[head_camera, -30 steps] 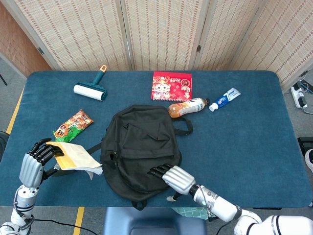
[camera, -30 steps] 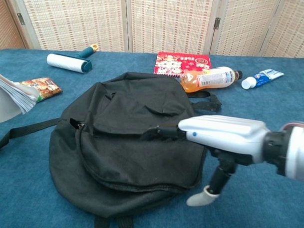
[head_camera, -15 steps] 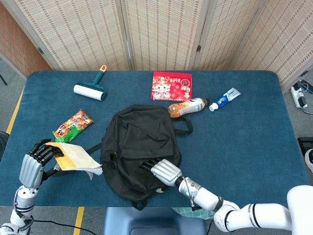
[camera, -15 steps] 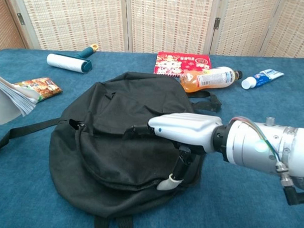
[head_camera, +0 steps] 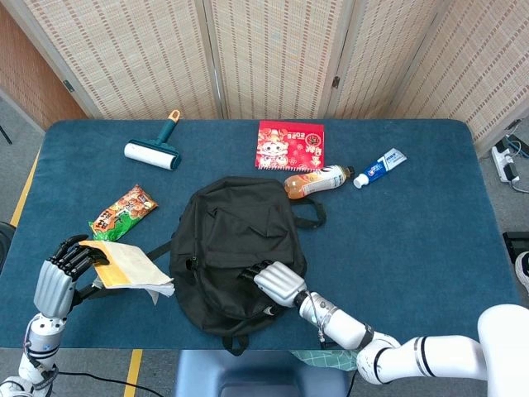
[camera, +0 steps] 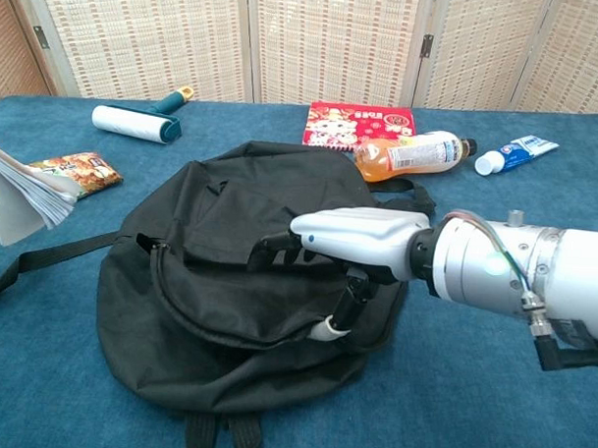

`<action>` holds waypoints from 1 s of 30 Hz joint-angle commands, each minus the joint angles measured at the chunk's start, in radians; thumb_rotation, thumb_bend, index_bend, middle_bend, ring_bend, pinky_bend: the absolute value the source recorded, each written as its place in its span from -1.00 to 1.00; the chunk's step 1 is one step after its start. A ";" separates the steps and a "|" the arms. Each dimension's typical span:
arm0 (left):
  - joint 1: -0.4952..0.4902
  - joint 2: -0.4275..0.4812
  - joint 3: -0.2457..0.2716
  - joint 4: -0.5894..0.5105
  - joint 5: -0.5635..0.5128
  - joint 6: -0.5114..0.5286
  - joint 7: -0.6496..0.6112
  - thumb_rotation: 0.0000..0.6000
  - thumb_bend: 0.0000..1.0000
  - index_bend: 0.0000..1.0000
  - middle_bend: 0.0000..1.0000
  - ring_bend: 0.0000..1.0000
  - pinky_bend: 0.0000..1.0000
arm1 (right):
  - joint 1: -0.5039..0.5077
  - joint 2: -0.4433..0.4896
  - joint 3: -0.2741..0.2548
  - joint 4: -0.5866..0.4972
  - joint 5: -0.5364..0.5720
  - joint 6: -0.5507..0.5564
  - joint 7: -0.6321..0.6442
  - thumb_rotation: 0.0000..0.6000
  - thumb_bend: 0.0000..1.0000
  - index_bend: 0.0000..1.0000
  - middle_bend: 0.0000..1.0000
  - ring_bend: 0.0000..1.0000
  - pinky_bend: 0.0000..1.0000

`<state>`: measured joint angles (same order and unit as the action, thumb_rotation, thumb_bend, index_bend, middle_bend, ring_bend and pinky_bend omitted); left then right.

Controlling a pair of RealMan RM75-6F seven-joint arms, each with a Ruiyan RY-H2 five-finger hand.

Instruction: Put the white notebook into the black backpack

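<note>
The black backpack lies flat in the middle of the blue table. My right hand rests on its lower front, fingertips curled down onto the fabric near the zipper seam and thumb pressed lower on the bag. Whether it pinches the fabric does not show. My left hand holds the white notebook at the table's left side, beside a backpack strap. The notebook's pages fan out a little. In the chest view the left hand is out of frame.
A snack packet lies just beyond the notebook. Further back are a lint roller, a red booklet, an orange drink bottle and a toothpaste tube. The table's near edge runs close behind both hands.
My right hand moved left and forward from beside the backpack onto its front, and its fingertips now curl down on the fabric. The left hand and notebook stayed put.
</note>
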<state>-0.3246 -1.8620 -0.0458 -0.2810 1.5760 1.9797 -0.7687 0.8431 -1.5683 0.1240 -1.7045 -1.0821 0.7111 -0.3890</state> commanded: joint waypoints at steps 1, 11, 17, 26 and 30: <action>0.000 0.001 0.001 -0.001 0.001 0.000 0.001 1.00 0.07 0.32 0.12 0.01 -0.36 | 0.003 0.018 -0.009 -0.014 0.004 0.005 0.002 1.00 -0.24 -0.57 -0.59 -0.61 -0.61; -0.003 0.000 0.001 -0.005 0.005 0.005 0.006 1.00 0.07 0.32 0.12 0.01 -0.36 | 0.020 0.027 -0.028 -0.007 0.028 0.032 -0.004 1.00 -0.02 -0.54 -0.57 -0.59 -0.58; -0.005 0.002 -0.005 -0.012 0.001 0.003 0.001 1.00 0.07 0.32 0.12 0.01 -0.36 | 0.019 -0.015 -0.022 0.020 0.016 0.091 -0.017 1.00 0.46 -0.11 -0.40 -0.45 -0.44; -0.003 0.003 -0.002 -0.015 0.005 0.010 -0.002 1.00 0.07 0.32 0.12 0.01 -0.36 | 0.031 -0.072 -0.001 0.048 0.049 0.123 -0.022 1.00 0.69 0.34 -0.15 -0.25 -0.37; -0.003 0.002 -0.001 -0.018 0.009 0.016 -0.004 1.00 0.07 0.32 0.12 0.01 -0.36 | 0.038 -0.080 0.010 0.057 0.073 0.134 -0.029 1.00 0.73 0.43 -0.12 -0.23 -0.37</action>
<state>-0.3273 -1.8597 -0.0466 -0.2985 1.5846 1.9953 -0.7728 0.8786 -1.6457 0.1314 -1.6507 -1.0128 0.8418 -0.4158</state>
